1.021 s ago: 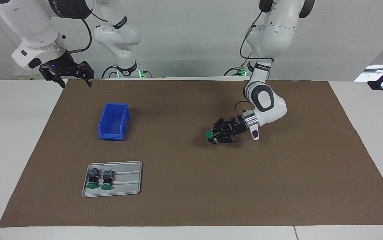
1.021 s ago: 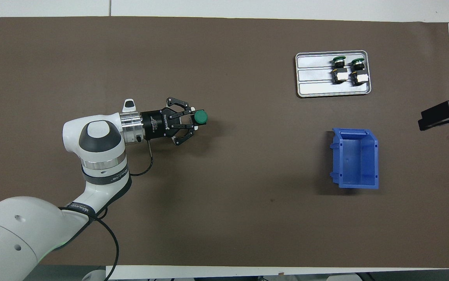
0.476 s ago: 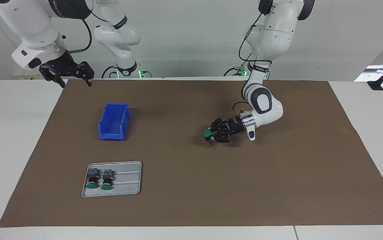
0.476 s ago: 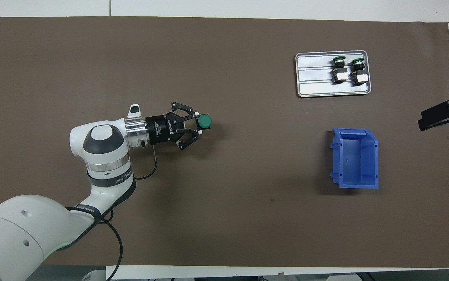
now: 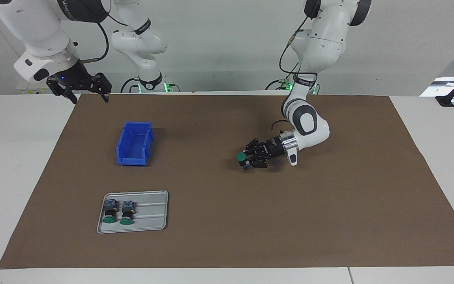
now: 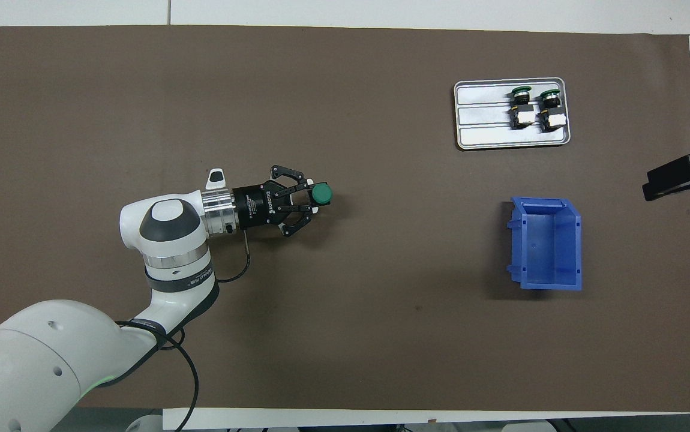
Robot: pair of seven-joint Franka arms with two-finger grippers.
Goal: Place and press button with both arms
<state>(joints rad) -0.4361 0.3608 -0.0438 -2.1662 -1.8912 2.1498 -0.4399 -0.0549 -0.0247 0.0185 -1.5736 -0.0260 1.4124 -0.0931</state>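
Note:
My left gripper (image 5: 246,158) (image 6: 315,196) lies almost level, low over the middle of the brown mat, shut on a button (image 5: 241,157) (image 6: 321,193). The button's green cap faces up and its block body sits between the fingers. Two more buttons (image 5: 110,213) (image 6: 522,107) lie side by side on the grey tray (image 5: 152,221) (image 6: 483,114). My right gripper (image 5: 80,92) (image 6: 675,180) hangs open and empty above the mat's edge at the right arm's end of the table, where that arm waits.
A blue bin (image 5: 134,144) (image 6: 546,243) stands on the mat, nearer to the robots than the tray. The brown mat (image 5: 329,217) (image 6: 141,90) covers most of the white table.
My left gripper has carried the button a little way toward the right arm's end of the table, over the mat. The right arm has not moved.

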